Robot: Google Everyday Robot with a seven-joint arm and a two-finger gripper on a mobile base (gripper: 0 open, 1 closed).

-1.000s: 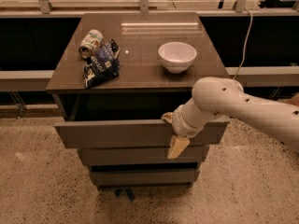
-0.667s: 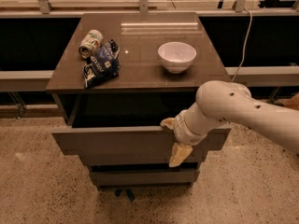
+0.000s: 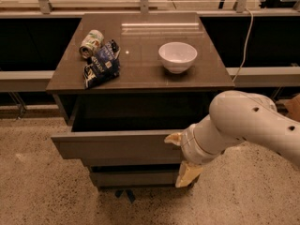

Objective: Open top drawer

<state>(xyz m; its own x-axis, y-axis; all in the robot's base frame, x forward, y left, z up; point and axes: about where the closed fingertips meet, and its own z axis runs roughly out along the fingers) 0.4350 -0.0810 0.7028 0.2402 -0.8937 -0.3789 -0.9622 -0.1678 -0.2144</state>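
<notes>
On cabinet (image 3: 140, 74): gripper (image 3: 180, 156) at top drawer (image 3: 112, 147)

one can (image 3: 91, 43), bag (image 3: 101, 64), bowl (image 3: 177, 56); fingers (image 3: 187, 174) at drawer (image 3: 112, 146)

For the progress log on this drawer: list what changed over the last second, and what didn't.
The top drawer slid further out toward the camera, exposing more of its dark inside. The gripper, at the front panel's right end, drew back with it. The white bowl, can and snack bag on the cabinet top stayed put; the lower drawers stayed shut.
</notes>
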